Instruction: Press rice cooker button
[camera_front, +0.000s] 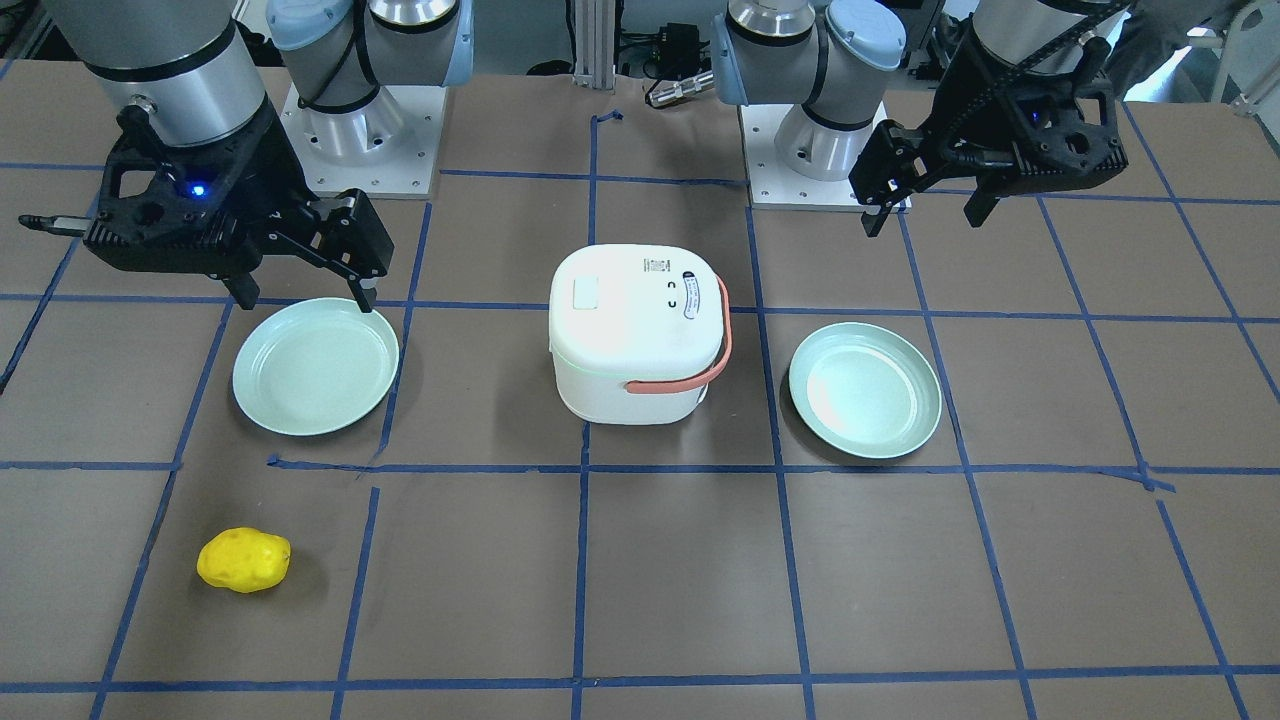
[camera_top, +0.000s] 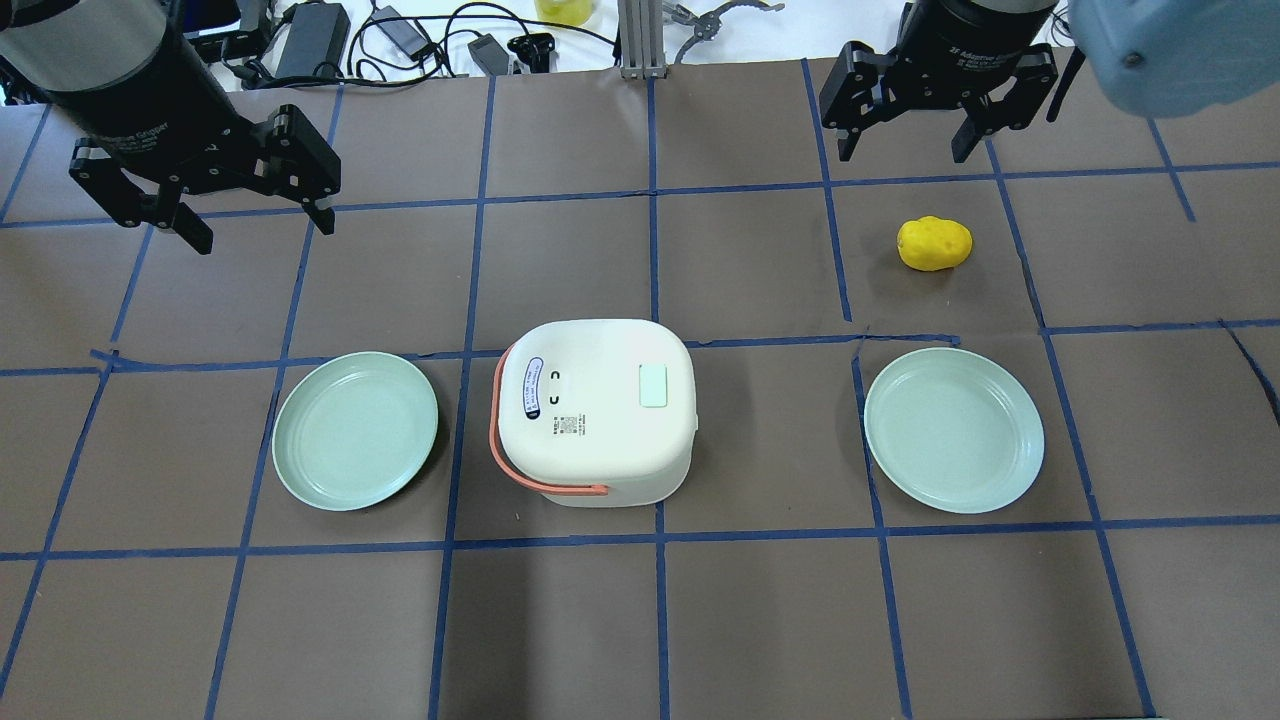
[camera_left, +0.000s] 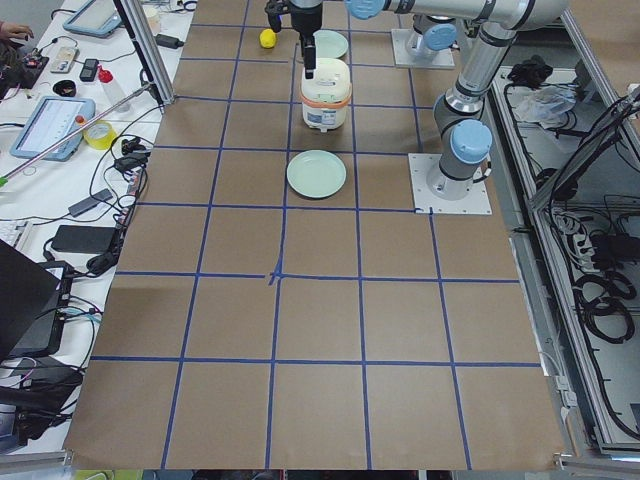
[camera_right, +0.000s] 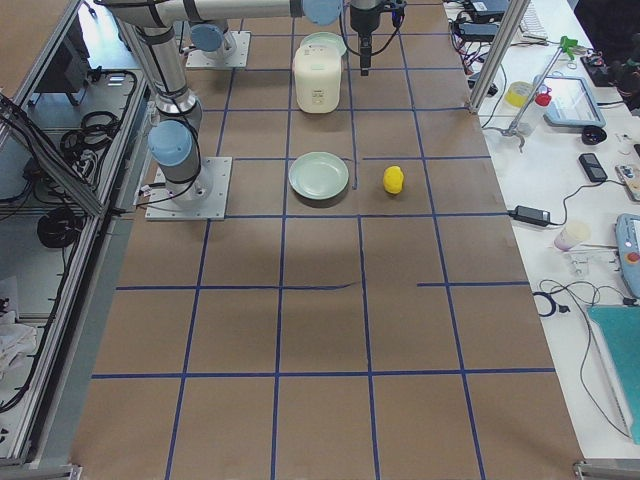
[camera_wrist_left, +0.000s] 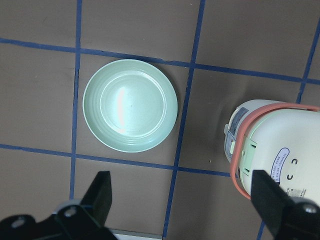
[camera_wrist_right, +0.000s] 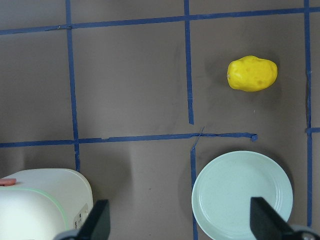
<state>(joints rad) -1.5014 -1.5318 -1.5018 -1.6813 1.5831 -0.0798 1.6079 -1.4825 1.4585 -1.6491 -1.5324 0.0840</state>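
A white rice cooker (camera_top: 595, 410) with a salmon handle stands mid-table, lid shut. It also shows in the front view (camera_front: 635, 330). A pale green rectangular button (camera_top: 653, 385) sits on its lid (camera_front: 585, 294). My left gripper (camera_top: 260, 222) is open and empty, held high beyond the left plate, well away from the cooker. In the front view, this left gripper (camera_front: 925, 218) is on the right. My right gripper (camera_top: 905, 152) is open and empty, high at the far right; in the front view it (camera_front: 305, 298) is on the left. The left wrist view shows the cooker (camera_wrist_left: 280, 150) at its right edge.
Two pale green plates flank the cooker, one to its left (camera_top: 355, 430) and one to its right (camera_top: 953, 430). A yellow potato (camera_top: 934, 243) lies beyond the right plate. Blue tape lines grid the brown table. Cables and chargers lie past the far edge.
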